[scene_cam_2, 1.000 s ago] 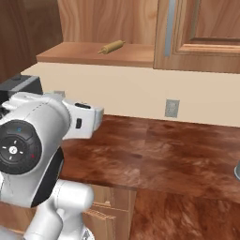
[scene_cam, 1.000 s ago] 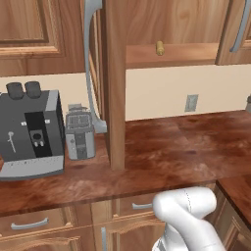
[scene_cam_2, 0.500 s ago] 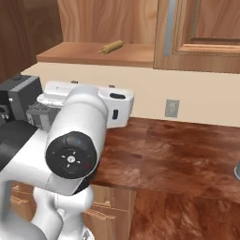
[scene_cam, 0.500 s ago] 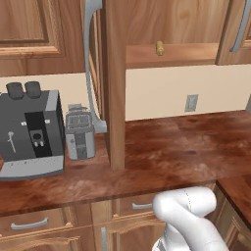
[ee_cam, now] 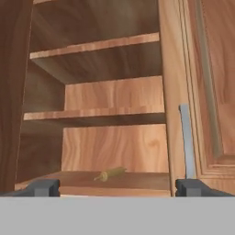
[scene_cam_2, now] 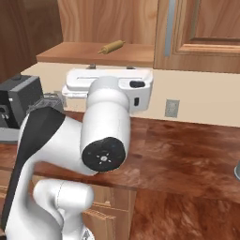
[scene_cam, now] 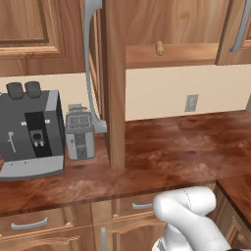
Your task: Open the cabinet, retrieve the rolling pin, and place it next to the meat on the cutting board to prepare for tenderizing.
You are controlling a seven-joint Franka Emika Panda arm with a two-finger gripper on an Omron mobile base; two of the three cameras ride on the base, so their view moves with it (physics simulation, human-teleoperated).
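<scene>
Seemingly passing from the opening step to the retrieval step. Starting at the left of the left base view: standing on the surface (scene_cam: 186,147), a dark coffee machine (scene_cam: 29,130) and, just beside it, a small toaster (scene_cam: 80,135), both counting for nothing in this task. Hanging above them, swung out and showing edge-on, the cabinet door (scene_cam: 115,83) with its long grey handle (scene_cam: 90,59); judging by that, opening already done. Lying further right on the lowest cabinet shelf (scene_cam: 186,54), the rolling pin (scene_cam: 160,47), pointing end-on at this camera, near the shelf's front edge and well above the surface. Sitting below and to the right of it, a wall outlet (scene_cam: 191,103).

Looking along the hand (ee_cam: 117,188) in the hand view: standing wide apart at the two bottom corners, the fingertips (ee_cam: 43,187), holding nothing and aiming into the open cabinet. Lying slanted on the shelf beyond and between them, apart from both, the rolling pin.

Probably calling next for reaching forward and up to the shelf, turning the wrist so as to be closing across the slim middle of the pin and not along it, and keeping clear of the shelf edge and of the neighbouring closed door (ee_cam: 215,82) on the right. Waiting after that: carrying the pin to the cutting board and setting it next to the meat
</scene>
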